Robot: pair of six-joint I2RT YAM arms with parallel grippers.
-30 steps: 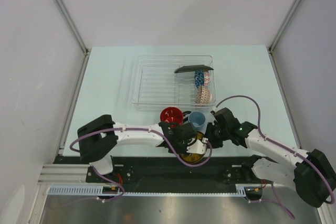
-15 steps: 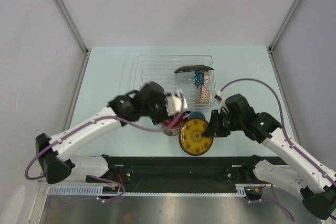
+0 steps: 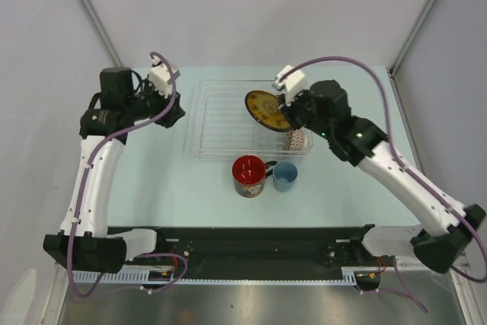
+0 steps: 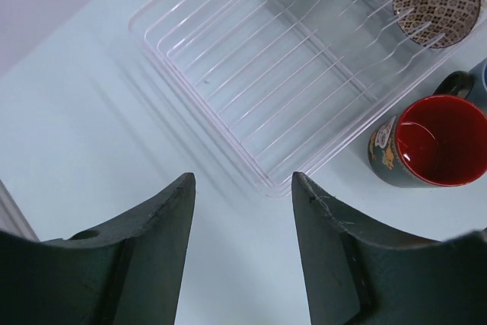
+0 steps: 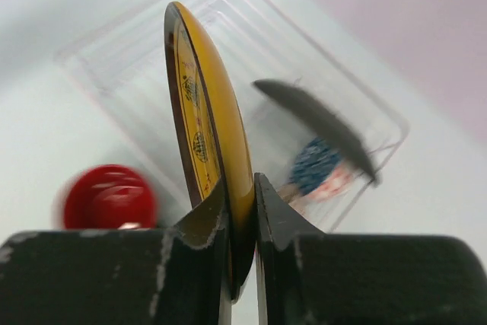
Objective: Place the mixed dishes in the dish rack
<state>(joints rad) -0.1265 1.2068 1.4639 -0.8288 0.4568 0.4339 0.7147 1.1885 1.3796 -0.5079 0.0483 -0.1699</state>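
Pale mint tabletop fills the space between bare white walls, with the clear dish rack sitting near the middle.

A second ago both arms were crowded low at the near edge, around the yellow saucer where it lay flat in front of the mug and cup. Now the right gripper has carried it up and away. Its jaws are clamped on the saucer's lower rim, and the saucer stands on edge in the air over the right half of the rack. The right wrist view shows the yellow saucer pinched between the fingers, upright, with the black square plate leaning in the rack just beyond it.

The left gripper has swung out to the left of the rack. In its wrist view its jaws stand apart with nothing between them, only the table and the rack corner below.

The patterned bowl is already racked beside the black plate. The red mug and the light-blue cup wait on the table just in front of the rack, touching or nearly so.

So the saucer looks to be the third dish on its way in. The likely next step is lowering it, still on edge, into a free slot left of the black plate. After that only the mug and cup remain.
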